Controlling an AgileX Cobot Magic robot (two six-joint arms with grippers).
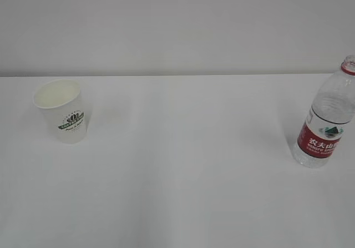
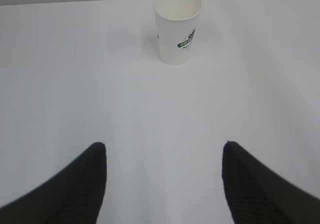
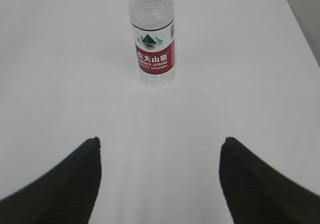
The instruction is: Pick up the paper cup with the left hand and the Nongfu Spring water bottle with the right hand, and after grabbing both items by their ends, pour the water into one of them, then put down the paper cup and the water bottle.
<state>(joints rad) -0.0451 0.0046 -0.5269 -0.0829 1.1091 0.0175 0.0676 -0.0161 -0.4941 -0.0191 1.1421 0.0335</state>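
Cup (image 1: 60, 110) upright on table (image 1: 183, 170) far left, bottle (image 1: 326, 120) upright far right, well apart. Left gripper (image 2: 164, 151) jaws apart, facing cup, empty. Right gripper (image 3: 160, 146) jaws apart, facing bottle, empty.

I read, on the bottle (image 3: 152, 33), a red label with white Chinese characters 农夫山泉 over "NONGFU SPRING"; the cup (image 2: 177, 26) carries a green logo, lettering illegible.
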